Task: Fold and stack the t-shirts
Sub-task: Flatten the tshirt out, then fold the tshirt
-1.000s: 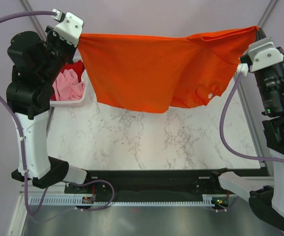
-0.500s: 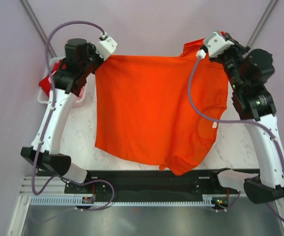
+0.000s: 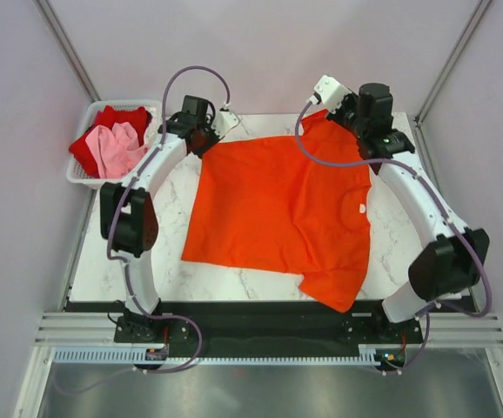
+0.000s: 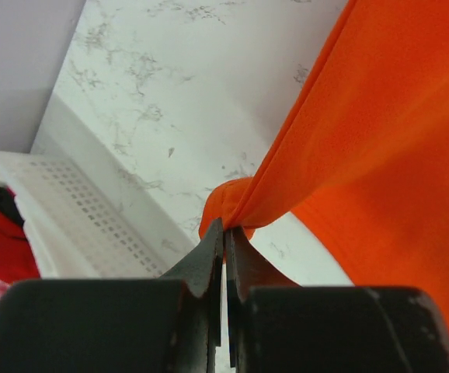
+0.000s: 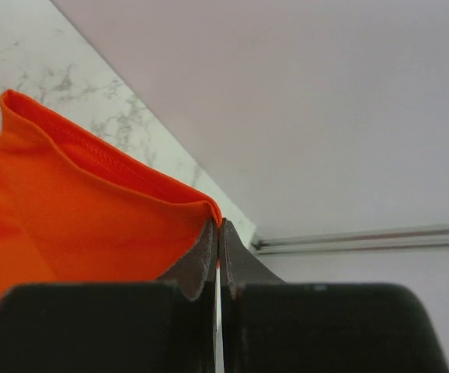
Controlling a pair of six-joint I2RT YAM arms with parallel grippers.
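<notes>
The bright orange-red t-shirt (image 3: 278, 205) is being lowered onto the marble table (image 3: 203, 240), its near hem toward the arm bases. My left gripper (image 3: 208, 144) is shut on its far left corner (image 4: 232, 210), low over the table. My right gripper (image 3: 334, 111) is shut on the far right corner (image 5: 197, 206), close to the back wall. A deeper red t-shirt (image 3: 117, 122) and a pale pink t-shirt (image 3: 117, 148) lie bunched in the white basket (image 3: 82, 177) at the far left.
The basket's slatted wall (image 4: 77, 225) stands just left of my left gripper. The back wall (image 5: 325, 101) and a metal frame rail (image 5: 364, 237) are close behind my right gripper. Bare marble shows along the table's left and right sides.
Both arms have come down, carrying the orange-red t-shirt from hanging stretched in the air to being laid onto the table. Both grips held.
</notes>
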